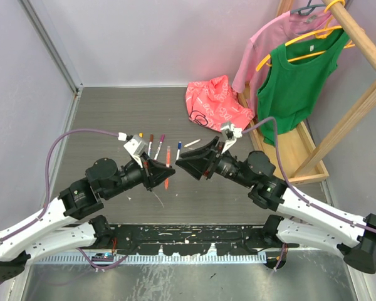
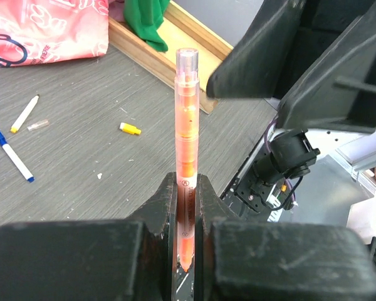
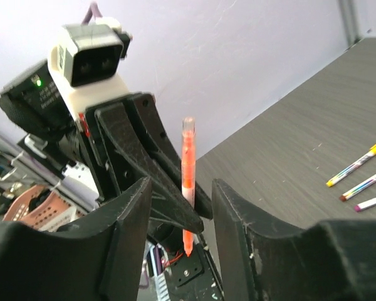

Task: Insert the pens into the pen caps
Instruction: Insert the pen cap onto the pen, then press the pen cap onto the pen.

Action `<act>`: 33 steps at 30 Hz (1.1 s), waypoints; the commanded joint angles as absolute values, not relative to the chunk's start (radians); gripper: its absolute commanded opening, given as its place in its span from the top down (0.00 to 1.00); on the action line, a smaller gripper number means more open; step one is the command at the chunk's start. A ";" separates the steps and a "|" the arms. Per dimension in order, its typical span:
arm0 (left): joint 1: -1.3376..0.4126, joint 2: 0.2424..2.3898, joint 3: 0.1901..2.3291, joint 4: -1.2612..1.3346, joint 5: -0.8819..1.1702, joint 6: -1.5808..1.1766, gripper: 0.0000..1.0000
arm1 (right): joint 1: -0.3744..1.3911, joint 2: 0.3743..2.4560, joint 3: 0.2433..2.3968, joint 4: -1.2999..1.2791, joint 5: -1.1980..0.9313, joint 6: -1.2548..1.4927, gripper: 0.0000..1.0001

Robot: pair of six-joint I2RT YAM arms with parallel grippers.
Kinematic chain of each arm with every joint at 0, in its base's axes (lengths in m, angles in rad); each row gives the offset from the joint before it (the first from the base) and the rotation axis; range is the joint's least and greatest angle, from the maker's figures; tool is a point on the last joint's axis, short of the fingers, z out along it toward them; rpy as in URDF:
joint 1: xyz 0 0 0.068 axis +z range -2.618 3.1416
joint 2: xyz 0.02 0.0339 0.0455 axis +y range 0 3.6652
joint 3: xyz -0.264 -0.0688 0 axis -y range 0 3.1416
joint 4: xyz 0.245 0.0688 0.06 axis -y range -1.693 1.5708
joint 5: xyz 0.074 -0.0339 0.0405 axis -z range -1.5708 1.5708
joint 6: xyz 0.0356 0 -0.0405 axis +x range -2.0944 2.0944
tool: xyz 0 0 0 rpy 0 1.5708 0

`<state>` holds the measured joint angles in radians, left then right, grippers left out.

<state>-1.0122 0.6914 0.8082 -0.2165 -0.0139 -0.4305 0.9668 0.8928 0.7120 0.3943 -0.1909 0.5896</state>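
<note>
An orange pen [image 2: 187, 125] stands upright in my left gripper [image 2: 187, 188], which is shut on its lower barrel; a clear cap end tops it. From above, this pen [image 1: 167, 168] sits between the two grippers. My right gripper [image 3: 182, 194] is open, its fingers both to the right of the pen [image 3: 188, 163] without touching it. Its dark fingers [image 2: 257, 63] hang just right of the pen's top. On the table lie a blue-ended pen [image 2: 11, 153], a yellow-ended pen [image 2: 25, 113], a yellow pen cap [image 2: 130, 128] and three more pens [image 3: 363, 183].
A pink plastic bag [image 1: 216, 103] lies at the back of the table. A wooden rack [image 1: 357, 100] with a green top [image 1: 297, 81] and a pink shirt stands at the right. More pens [image 1: 151, 145] lie in a row behind the grippers.
</note>
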 commanded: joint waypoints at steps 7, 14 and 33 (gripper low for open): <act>-1.008 0.721 0.840 -0.181 0.061 -0.417 1.00 | 0.971 0.890 0.906 0.246 0.002 0.565 0.45; -1.008 0.756 0.855 -0.169 0.092 -0.416 1.00 | 0.970 0.962 0.960 0.218 -0.033 0.610 0.47; -1.008 0.761 0.853 -0.155 0.088 -0.413 1.00 | 0.969 0.998 0.954 0.163 -0.120 0.612 0.61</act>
<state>-1.0122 0.7666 0.8116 -0.2199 0.0765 -0.4290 0.9668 0.9955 0.9184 0.1337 -0.0875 0.6033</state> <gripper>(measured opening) 0.060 0.405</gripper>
